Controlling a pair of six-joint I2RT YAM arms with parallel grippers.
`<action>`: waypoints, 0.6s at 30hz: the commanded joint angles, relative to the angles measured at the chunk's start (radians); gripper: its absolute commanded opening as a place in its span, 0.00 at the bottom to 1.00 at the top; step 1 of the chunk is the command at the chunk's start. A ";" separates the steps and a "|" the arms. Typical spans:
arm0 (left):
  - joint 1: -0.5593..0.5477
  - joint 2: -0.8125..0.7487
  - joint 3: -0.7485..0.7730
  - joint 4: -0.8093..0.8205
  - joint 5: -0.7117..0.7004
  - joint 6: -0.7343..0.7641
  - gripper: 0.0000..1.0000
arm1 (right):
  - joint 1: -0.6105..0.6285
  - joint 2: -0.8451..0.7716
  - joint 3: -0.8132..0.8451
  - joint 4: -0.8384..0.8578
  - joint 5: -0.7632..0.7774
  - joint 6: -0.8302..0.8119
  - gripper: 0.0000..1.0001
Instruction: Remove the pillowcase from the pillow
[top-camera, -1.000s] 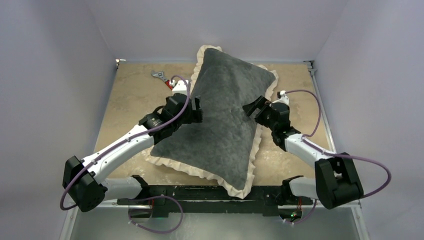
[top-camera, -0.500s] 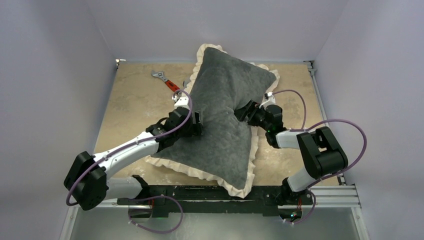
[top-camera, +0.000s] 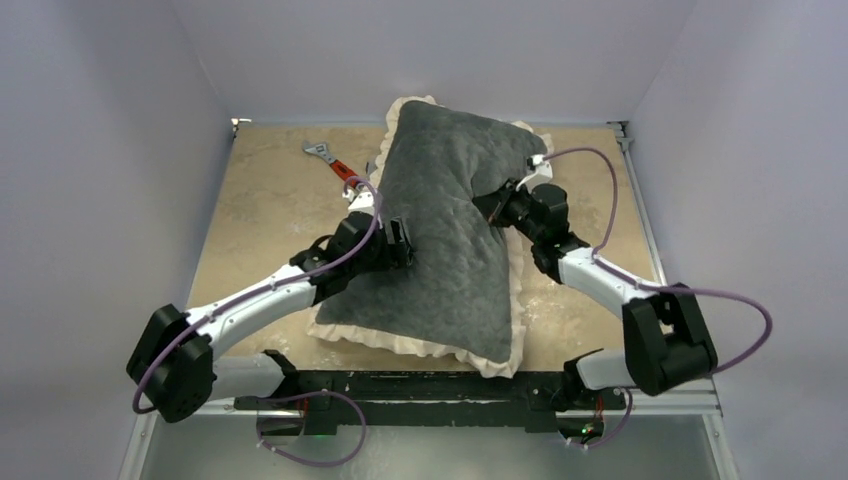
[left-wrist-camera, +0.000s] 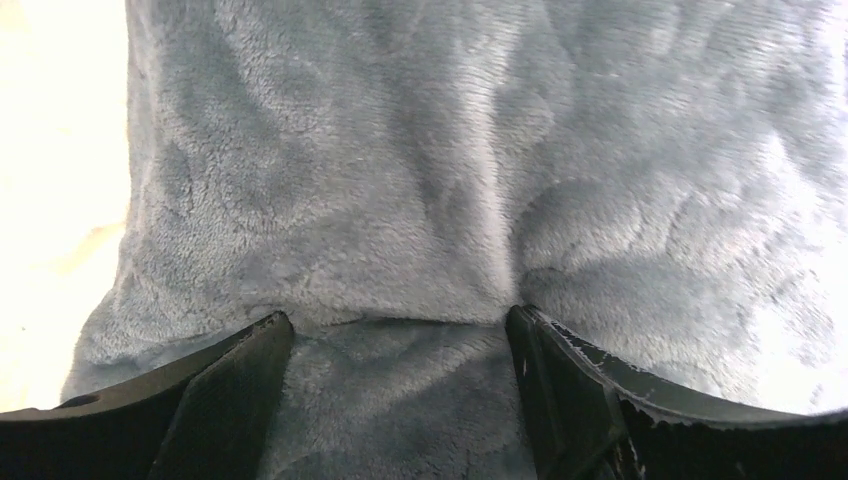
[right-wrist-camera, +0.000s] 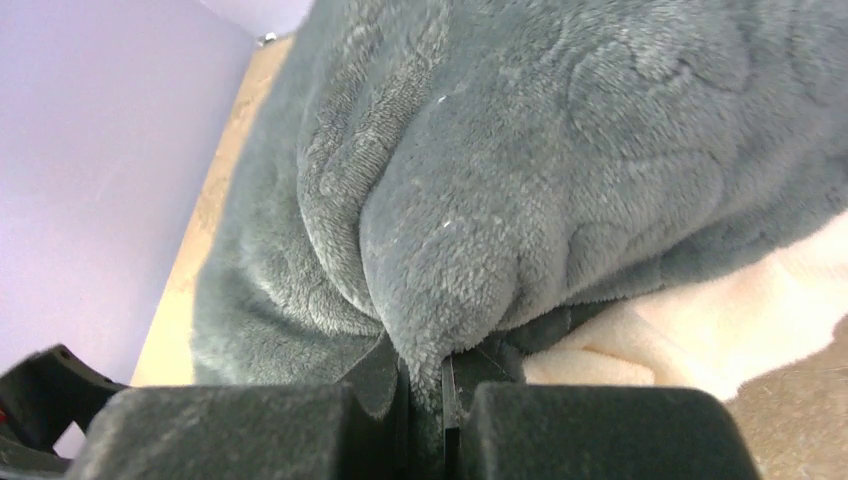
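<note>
Pale lilac walls close in the tan desk (top-camera: 260, 200) on three sides. Bare surface lies wide open on the left, with a narrower strip on the right.

The pillowcase (top-camera: 450, 270) fills the middle, plump, with its grey plush side up. Its long axis runs from the back wall toward the near edge, and the near end leans slightly right. The cream frill (top-camera: 420, 345) of the near end lies just beside the black rail at the arms' bases, and the far end lies close to the back wall.

The left tool (left-wrist-camera: 400, 400) is spread wide and pressed onto the plush at the case's left flank, with fabric bunched between its fingers (left-wrist-camera: 230, 390).

The right tool (right-wrist-camera: 425, 385) is pressed together, pinching a fold of grey plush at the right edge, just above the frill.

A wrench (top-camera: 330, 160) with a red grip lies far left, just beside the case.
</note>
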 joint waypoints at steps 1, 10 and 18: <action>-0.018 -0.111 0.079 -0.067 0.014 0.029 0.79 | 0.034 -0.154 0.194 -0.157 0.180 -0.028 0.00; -0.015 -0.238 0.293 -0.338 -0.255 0.263 0.84 | 0.033 -0.329 0.454 -0.472 0.653 -0.033 0.00; -0.016 -0.394 0.281 -0.414 -0.432 0.349 0.88 | 0.033 -0.359 0.600 -0.552 1.004 -0.118 0.00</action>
